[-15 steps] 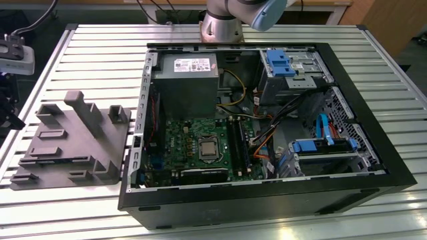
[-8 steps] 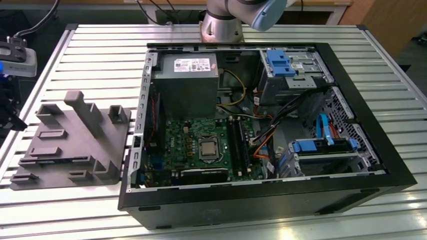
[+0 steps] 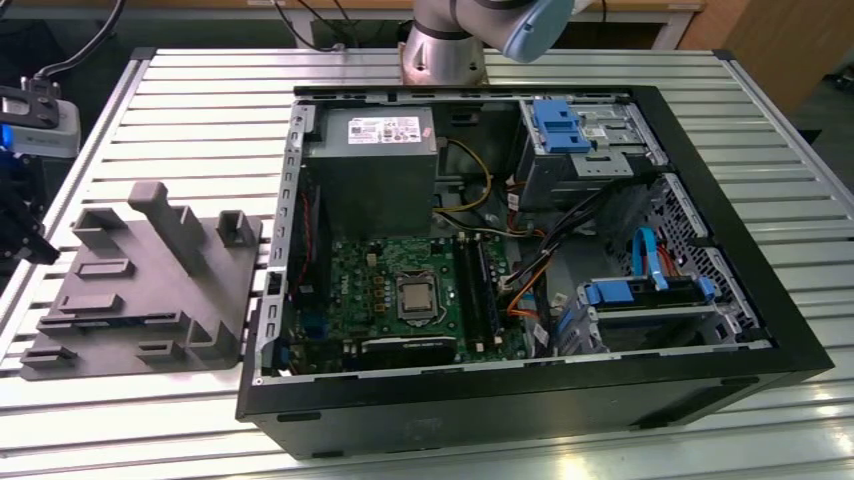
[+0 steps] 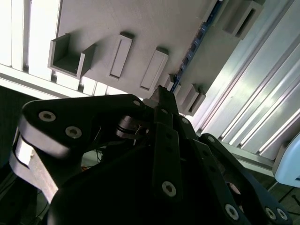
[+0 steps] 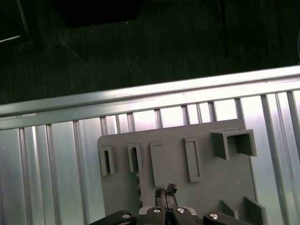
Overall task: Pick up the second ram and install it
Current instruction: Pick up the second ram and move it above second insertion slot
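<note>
hand (image 4: 161,94) hovers at near end of second ram (image 4: 195,47), edge-up in grey fixture (image 4: 140,23), long axis running away; grip state cannot be told.

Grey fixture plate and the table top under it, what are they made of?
The fixture plate looks like matte grey plastic, possibly printed: it is an even dull colour with blocky pockets and no glare. The table is likely bare aluminium profile: its ribbed silvery slats throw bright reflections.
</note>
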Tool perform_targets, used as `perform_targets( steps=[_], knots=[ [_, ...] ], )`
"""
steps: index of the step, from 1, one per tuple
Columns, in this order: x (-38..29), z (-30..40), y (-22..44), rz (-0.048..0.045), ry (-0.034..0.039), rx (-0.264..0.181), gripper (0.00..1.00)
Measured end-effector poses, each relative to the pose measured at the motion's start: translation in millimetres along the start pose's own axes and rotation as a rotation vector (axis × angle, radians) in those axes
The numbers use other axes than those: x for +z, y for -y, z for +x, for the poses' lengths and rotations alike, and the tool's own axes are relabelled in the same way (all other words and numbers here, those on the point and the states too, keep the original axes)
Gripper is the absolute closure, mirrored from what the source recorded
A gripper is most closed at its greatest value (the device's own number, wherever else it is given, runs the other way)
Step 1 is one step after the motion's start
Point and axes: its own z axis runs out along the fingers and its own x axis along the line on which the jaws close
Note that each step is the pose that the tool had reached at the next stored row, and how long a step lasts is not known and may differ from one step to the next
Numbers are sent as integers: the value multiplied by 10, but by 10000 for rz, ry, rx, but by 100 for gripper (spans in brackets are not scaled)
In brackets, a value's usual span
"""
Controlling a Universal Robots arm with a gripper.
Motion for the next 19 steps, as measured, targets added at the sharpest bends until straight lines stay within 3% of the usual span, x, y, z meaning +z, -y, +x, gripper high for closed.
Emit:
perform_targets(
  steps=[19],
  knots=[
    [78,72,30,1,0,-40,89]
  ],
)
